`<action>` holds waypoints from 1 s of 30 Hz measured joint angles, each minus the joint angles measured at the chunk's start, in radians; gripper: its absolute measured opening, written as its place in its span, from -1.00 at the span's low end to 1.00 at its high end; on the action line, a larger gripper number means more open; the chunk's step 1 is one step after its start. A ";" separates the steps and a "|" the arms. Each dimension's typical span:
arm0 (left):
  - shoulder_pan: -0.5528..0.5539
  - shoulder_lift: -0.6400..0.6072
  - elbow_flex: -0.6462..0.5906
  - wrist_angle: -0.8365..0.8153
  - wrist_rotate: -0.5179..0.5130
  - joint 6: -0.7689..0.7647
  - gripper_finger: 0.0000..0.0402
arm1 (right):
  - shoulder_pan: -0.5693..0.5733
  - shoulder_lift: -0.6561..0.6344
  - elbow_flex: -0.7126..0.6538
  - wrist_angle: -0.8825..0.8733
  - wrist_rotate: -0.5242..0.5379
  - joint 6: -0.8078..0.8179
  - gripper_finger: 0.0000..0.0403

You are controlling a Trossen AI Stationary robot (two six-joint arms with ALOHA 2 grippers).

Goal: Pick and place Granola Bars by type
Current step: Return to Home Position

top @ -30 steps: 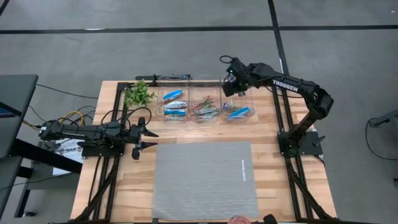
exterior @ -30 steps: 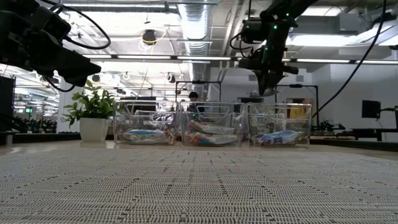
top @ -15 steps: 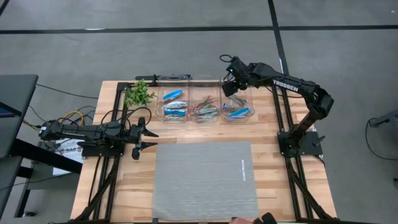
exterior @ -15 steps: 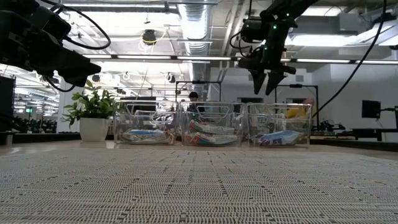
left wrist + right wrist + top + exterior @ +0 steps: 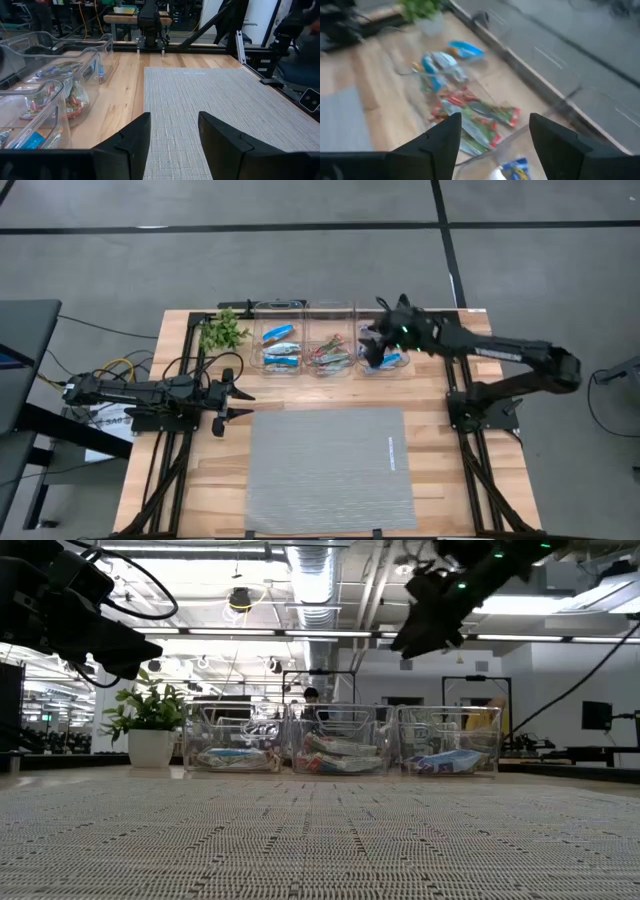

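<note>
High view: right gripper (image 5: 368,350) hovers over the rightmost of three clear bins (image 5: 305,305), fingers spread and empty. Granola Bars (image 5: 281,348) lie in the bins beneath and beside it. The left gripper (image 5: 236,404) waits well apart, beside the grey mat (image 5: 330,470).
Low view: right gripper hangs above the bins.
Left wrist view: left fingers (image 5: 132,142) wide apart, holding nothing.
Right wrist view: right fingers (image 5: 440,142) parted, bars beyond them.

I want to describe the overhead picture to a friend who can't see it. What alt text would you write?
Seen from above, a wooden table carries three clear bins in a row, each holding wrapped granola bars. The right hand, open, hovers above the right bin; the left hand, also open, hangs at the table's left side beside a grey mat.
</note>
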 joint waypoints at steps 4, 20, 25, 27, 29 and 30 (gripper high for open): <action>0.000 0.000 0.000 0.000 0.000 0.006 -0.22 | 0.082 -0.131 -0.200 0.189 0.016 0.023 0.12; 0.000 0.000 0.000 0.000 0.000 0.004 -0.22 | 0.445 -0.643 -0.784 0.461 -0.109 0.094 0.12; 0.000 0.000 0.000 0.000 0.000 0.005 -0.22 | 0.497 -0.756 -0.837 0.443 -0.109 0.045 0.12; 0.000 0.000 0.000 0.000 0.000 0.004 -0.22 | 0.505 -0.790 -0.860 0.444 -0.109 0.045 0.12; 0.000 0.000 0.000 0.000 0.000 0.004 -0.22 | 0.509 -0.818 -0.879 0.435 -0.109 0.045 0.12; 0.000 0.000 0.000 0.000 0.000 0.004 -0.22 | 0.509 -0.828 -0.879 0.423 -0.109 0.044 0.12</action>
